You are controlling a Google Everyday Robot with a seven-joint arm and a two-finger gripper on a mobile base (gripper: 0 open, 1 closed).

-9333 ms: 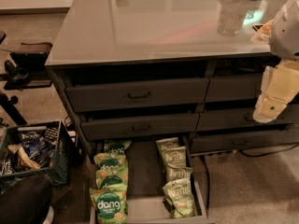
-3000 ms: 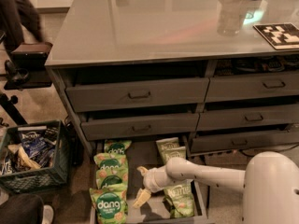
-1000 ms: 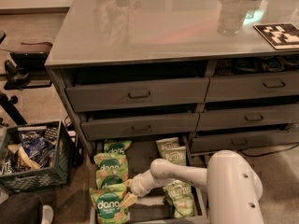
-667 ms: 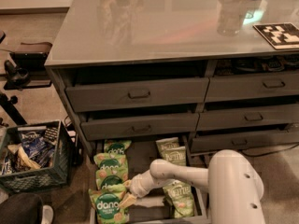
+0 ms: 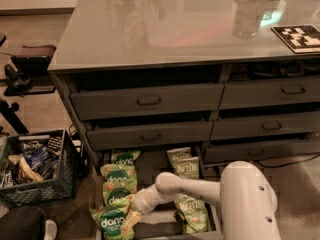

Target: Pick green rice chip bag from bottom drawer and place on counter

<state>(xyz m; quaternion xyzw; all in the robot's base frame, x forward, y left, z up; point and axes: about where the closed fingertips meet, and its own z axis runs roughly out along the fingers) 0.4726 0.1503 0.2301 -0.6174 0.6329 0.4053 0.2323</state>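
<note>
One green rice chip bag [image 5: 111, 223] lies frontmost in the left row of the bottom drawer [image 5: 152, 228]. The gripper [image 5: 129, 221] sits at the bag's right edge, also at the drawer's front; whether it has closed I cannot tell. A shallow grasp on crinkly film could slip, or lift the overlapping neighbour too.

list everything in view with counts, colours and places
counter: one, glossy pale grey, tops the cabinet
bottom drawer: one, dark grey, pulled open near the floor
green rice chip bags: about four, bright green, drawer's left column
Kettle bags: at least three, olive, drawer's right column
drawer fronts: five, dark grey, cabinet face
crate: one, dark, floor at left
marker board: one, black-and-white, counter's right edge
arm: one, white, reaching into the drawer
gripper: one, cream, at the frontmost green bag
</note>
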